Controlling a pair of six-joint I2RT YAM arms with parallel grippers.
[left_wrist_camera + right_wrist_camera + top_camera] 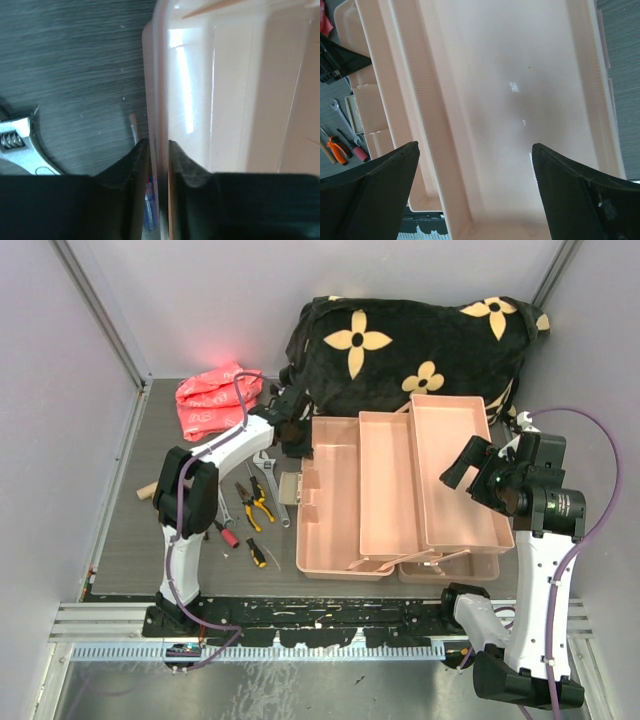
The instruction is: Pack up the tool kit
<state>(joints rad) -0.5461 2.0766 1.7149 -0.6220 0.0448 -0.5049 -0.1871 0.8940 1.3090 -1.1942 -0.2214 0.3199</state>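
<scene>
The salmon-pink toolbox (335,510) lies open on the table with its tiered trays (455,470) spread to the right. My left gripper (297,437) is at the box's far left corner. In the left wrist view its jaws (159,150) are slightly open around the thin toolbox wall (160,75), one finger on each side. My right gripper (465,472) hovers open over the rightmost tray (520,75), with nothing between its fingers (475,146). Silver wrenches (272,480), orange pliers (262,505), yellow-handled pliers (243,498) and screwdrivers (256,552) lie on the table left of the box.
A bright pink bag (215,398) lies at the back left. Black fabric with yellow flowers (410,340) is piled behind the toolbox. A wooden piece (147,490) pokes out by the left arm. An adjustable wrench head (17,145) lies left of the box wall.
</scene>
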